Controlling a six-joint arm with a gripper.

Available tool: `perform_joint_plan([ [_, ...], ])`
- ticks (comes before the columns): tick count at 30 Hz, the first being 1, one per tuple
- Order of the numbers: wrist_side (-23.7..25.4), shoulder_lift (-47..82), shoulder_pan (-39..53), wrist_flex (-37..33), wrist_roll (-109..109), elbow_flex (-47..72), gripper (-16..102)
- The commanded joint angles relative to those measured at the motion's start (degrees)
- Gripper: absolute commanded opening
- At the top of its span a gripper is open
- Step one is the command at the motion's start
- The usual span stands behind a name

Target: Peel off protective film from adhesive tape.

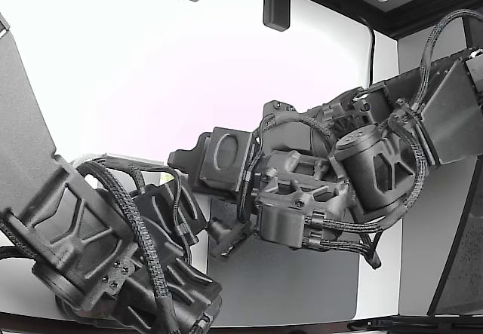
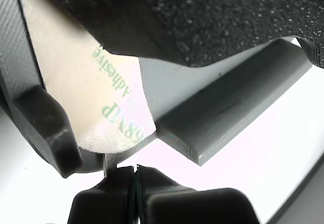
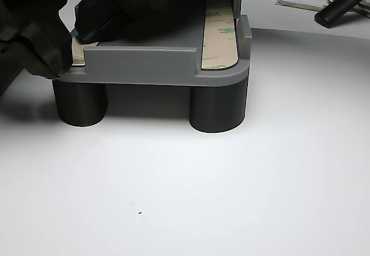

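The gripper (image 2: 135, 181) looks pinched thin on the film's rounded end, though I can't be certain; the film-covered tape strip (image 2: 96, 90) lies flat on the grey fixture (image 3: 150, 65); I'd peel low and slow, keeping the tab from slipping

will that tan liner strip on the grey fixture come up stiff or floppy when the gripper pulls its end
Probably floppy: the liner strip looks paper-thin and lies flat along the grey fixture. Likely very light, since its printed backing shows no thickness at the edge. It may curl or tear if the gripper pulls sharply.
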Motion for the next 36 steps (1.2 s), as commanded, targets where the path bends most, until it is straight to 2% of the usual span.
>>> perform_joint_plan([
  [1,0.0,1.58,-0.35,-0.53,0.09,-1.05,-11],
  [36,1.41,-0.44,1.93,2.55,1.76,-4.66,-11],
])
